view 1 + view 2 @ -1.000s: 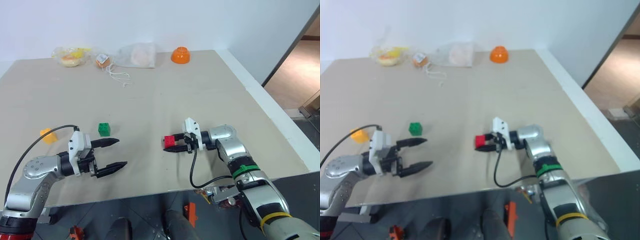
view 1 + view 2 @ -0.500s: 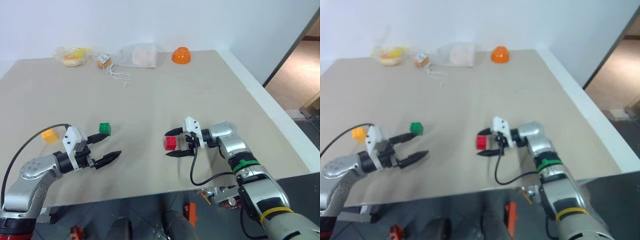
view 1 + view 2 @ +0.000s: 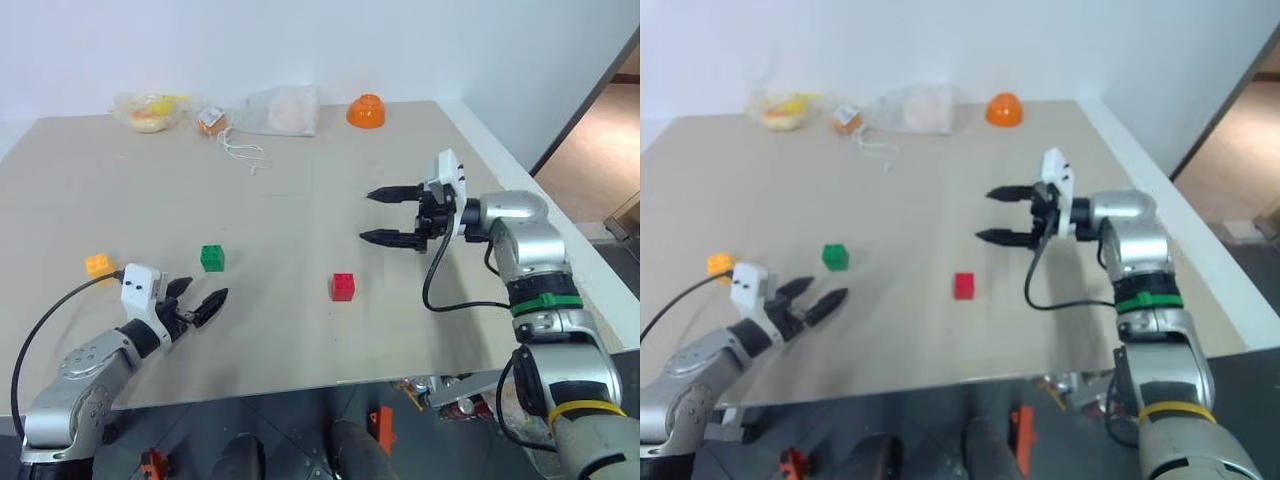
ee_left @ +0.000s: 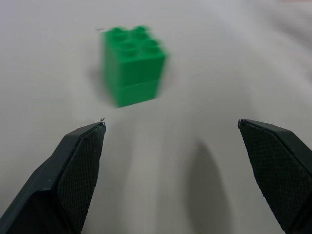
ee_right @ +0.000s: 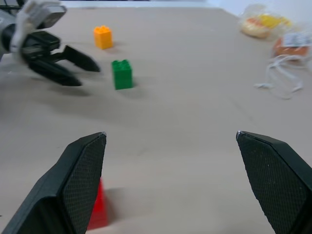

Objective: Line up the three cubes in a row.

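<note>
The red cube [image 3: 343, 287] sits alone on the table near the middle front. The green cube [image 3: 212, 258] stands to its left, and the yellow-orange cube [image 3: 98, 265] lies further left near the table edge. My right gripper [image 3: 380, 215] hovers open above the table, up and to the right of the red cube, holding nothing. My left gripper [image 3: 203, 298] is open low at the front left, pointing at the green cube [image 4: 132, 65] a short way ahead of its fingertips. The right wrist view shows the red cube [image 5: 97, 210], green cube [image 5: 122, 74] and yellow-orange cube [image 5: 103, 37].
An orange bowl [image 3: 366, 111] stands at the table's far edge, with clear bags of food [image 3: 280, 110] and a string [image 3: 240, 154] to its left. The table's right edge [image 3: 540, 220] drops toward a doorway.
My right gripper has opened, left the red cube on the table, and risen up and to the right. My left gripper has turned and moved low toward the green cube.
</note>
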Controlling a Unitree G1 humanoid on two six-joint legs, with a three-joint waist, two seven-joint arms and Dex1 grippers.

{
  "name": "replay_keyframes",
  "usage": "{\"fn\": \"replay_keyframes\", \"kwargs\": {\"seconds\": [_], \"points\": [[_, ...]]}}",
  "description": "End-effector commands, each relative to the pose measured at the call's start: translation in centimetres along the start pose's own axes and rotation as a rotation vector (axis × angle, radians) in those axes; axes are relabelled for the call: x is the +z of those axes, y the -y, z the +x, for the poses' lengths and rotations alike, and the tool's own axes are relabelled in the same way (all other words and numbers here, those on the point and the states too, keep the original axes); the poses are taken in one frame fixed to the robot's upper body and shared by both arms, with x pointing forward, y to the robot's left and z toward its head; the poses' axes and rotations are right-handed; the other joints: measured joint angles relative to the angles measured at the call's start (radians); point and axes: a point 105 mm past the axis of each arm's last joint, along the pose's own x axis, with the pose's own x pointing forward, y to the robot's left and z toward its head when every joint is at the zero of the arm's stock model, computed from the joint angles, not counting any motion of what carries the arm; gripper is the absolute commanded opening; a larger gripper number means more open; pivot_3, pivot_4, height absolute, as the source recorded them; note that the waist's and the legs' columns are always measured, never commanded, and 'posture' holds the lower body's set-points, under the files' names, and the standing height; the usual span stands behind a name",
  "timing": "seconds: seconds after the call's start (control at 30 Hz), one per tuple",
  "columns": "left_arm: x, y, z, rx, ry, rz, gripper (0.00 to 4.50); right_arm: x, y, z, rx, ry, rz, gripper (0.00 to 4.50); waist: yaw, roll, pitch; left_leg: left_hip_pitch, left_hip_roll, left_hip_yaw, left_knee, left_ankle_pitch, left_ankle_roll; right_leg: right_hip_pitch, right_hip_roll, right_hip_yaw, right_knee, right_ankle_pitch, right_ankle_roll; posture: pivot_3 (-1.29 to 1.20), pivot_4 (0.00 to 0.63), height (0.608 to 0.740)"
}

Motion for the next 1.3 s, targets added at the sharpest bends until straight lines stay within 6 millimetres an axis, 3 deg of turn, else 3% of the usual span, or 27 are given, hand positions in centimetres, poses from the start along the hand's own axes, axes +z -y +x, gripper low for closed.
{"fn": "replay_keyframes", "kwargs": {"seconds": [0.03, 0.2, 0.5, 0.73, 0.93, 1.03, 1.23, 1.27, 1.3], "points": [[0.6, -0.8, 0.4, 0.081, 0.018, 0.05, 4.5, 1.3, -0.4, 0.2, -0.014, 0.038, -0.026, 4.44, 0.002, 0.0, 0.0, 0.0, -0.001, 0.0, 0.0, 0.0, 0.0, 0.0, -0.001, 0.0, 0.0, 0.0, 0.0, 0.0, 0.15, 0.74], [-0.3, 0.4, 1.8, 0.032, -0.017, 0.098, 4.5, 1.5, -1.1, 0.0, -0.043, 0.054, -0.009, 4.44, 0.005, 0.0, 0.0, 0.0, -0.001, 0.0, 0.001, 0.002, -0.002, 0.001, -0.001, 0.001, 0.0, 0.001, 0.001, 0.0, 0.15, 0.74], [0.9, -0.4, 4.4, 0.116, 0.02, 0.068, 4.5, 1.8, -1.4, -0.2, -0.063, 0.06, 0.002, 4.44, 0.01, 0.0, 0.0, 0.003, -0.003, -0.001, 0.002, 0.011, 0.002, 0.005, -0.001, 0.0, -0.001, 0.004, 0.008, 0.0, 0.15, 0.74], [2.3, 1.1, 6.3, 0.086, 0.047, 0.055, 4.5, 1.6, -1.5, -0.2, -0.07, 0.057, 0.007, 4.44, 0.006, 0.0, 0.0, 0.002, -0.002, -0.001, 0.001, 0.012, 0.003, 0.005, 0.0, 0.0, -0.001, 0.005, 0.008, 0.0, 0.15, 0.74], [2.6, 1.9, 6.6, 0.081, 0.044, 0.065, 4.5, 1.4, -1.4, 0.0, -0.068, 0.056, 0.007, 4.44, 0.006, 0.0, 0.0, 0.0, -0.002, 0.0, -0.004, 0.011, 0.002, 0.001, -0.001, 0.002, -0.002, 0.004, 0.008, 0.0, 0.15, 0.74], [2.4, 1.4, 6.4, 0.114, 0.043, 0.065, 3.77, 1.3, -1.4, 0.0, -0.071, 0.055, 0.011, 4.5, 0.006, 0.0, 0.0, -0.001, -0.002, -0.001, -0.005, 0.011, 0.002, 0.0, -0.001, 0.002, -0.002, 0.004, 0.007, 0.0, 0.15, 0.74], [2.3, 1.0, 6.3, 0.133, 0.041, 0.058, 1.7, 1.0, -1.2, 0.1, -0.077, 0.052, 0.014, 4.5, 0.006, 0.0, 0.0, -0.001, -0.003, 0.0, -0.005, 0.011, 0.002, 0.0, -0.001, 0.002, -0.002, 0.003, 0.008, 0.0, 0.15, 0.74], [2.3, 1.1, 6.4, 0.129, 0.036, 0.057, 1.42, 1.0, -1.2, 0.2, -0.077, 0.051, 0.014, 4.5, 0.006, 0.0, 0.0, -0.001, -0.003, 0.0, -0.005, 0.011, 0.002, 0.0, -0.001, 0.002, -0.002, 0.003, 0.009, 0.0, 0.15, 0.74], [2.5, 1.2, 6.5, 0.116, 0.039, 0.057, 1.42, 0.9, -1.3, 0.2, -0.076, 0.051, 0.014, 4.5, 0.006, 0.0, 0.0, -0.001, -0.003, 0.0, -0.005, 0.011, 0.002, 0.0, -0.001, 0.002, -0.002, 0.003, 0.009, 0.0, 0.15, 0.74]]}}
